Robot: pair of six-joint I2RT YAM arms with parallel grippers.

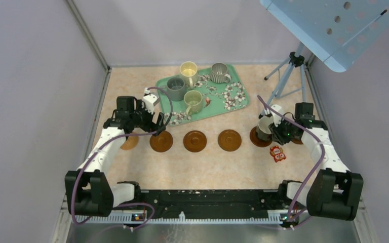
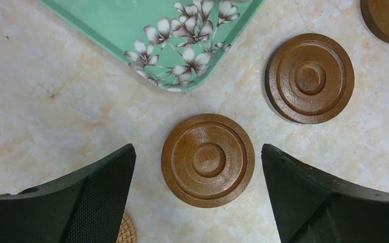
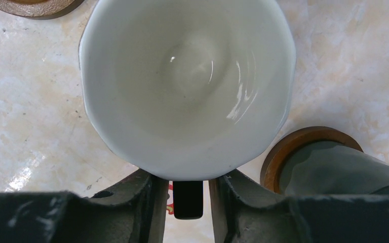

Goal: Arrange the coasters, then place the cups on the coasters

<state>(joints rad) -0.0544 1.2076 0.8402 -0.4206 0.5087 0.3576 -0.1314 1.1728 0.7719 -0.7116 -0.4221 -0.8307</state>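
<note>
Brown coasters (image 1: 195, 140) lie in a row across the table. The left end one is a lighter tan coaster (image 1: 129, 143). My left gripper (image 1: 156, 123) hangs open above the second coaster (image 2: 208, 160), touching nothing. The black cup (image 1: 265, 127) with a white inside (image 3: 187, 86) stands on a coaster (image 1: 256, 138) near the right end. My right gripper (image 3: 187, 178) is open, its fingers either side of the cup's black handle (image 3: 188, 200) with thin gaps. A dark grey-green cup (image 3: 334, 167) sits on the coaster (image 3: 288, 147) beside it.
The green floral tray (image 1: 233, 109) at the back holds the cream-yellow (image 1: 188, 71), ribbed silvery (image 1: 219, 73), grey (image 1: 176, 87) and pale green (image 1: 193, 101) cups. A red owl trinket (image 1: 277, 153) lies by the right gripper. A tripod (image 1: 288, 76) stands back right.
</note>
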